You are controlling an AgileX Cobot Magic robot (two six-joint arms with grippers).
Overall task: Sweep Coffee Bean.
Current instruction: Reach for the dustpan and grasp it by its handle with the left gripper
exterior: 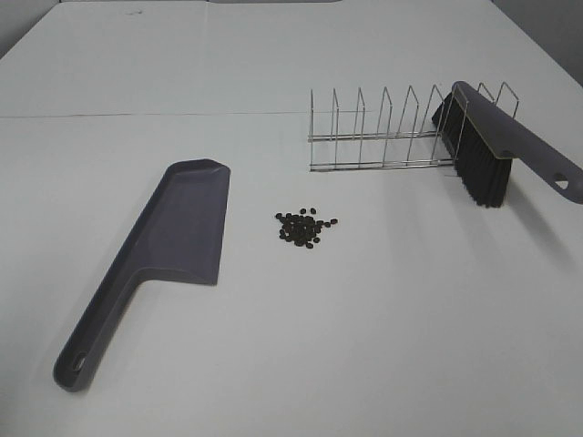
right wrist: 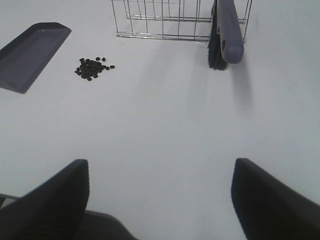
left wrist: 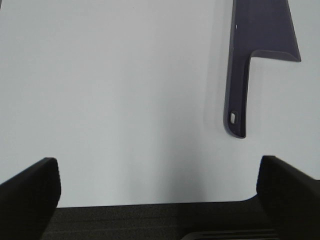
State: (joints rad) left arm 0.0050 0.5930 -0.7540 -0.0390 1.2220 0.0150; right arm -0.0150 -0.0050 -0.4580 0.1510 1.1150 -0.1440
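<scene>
On the white table [exterior: 273, 364], left claw [left wrist: 157, 167] and right claw [right wrist: 160, 167] spread empty, the brush [exterior: 492, 146] handle's end cropped.

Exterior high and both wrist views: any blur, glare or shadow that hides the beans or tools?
Exterior high: even light, no harsh glare; soft shadows beside the dustpan and brush; the coffee beans are small but distinct. Left wrist: dustpan handle sharp, near jaws dark and blurred. Right wrist: faint shadows from the wire rack and brush; jaws out of focus.
</scene>
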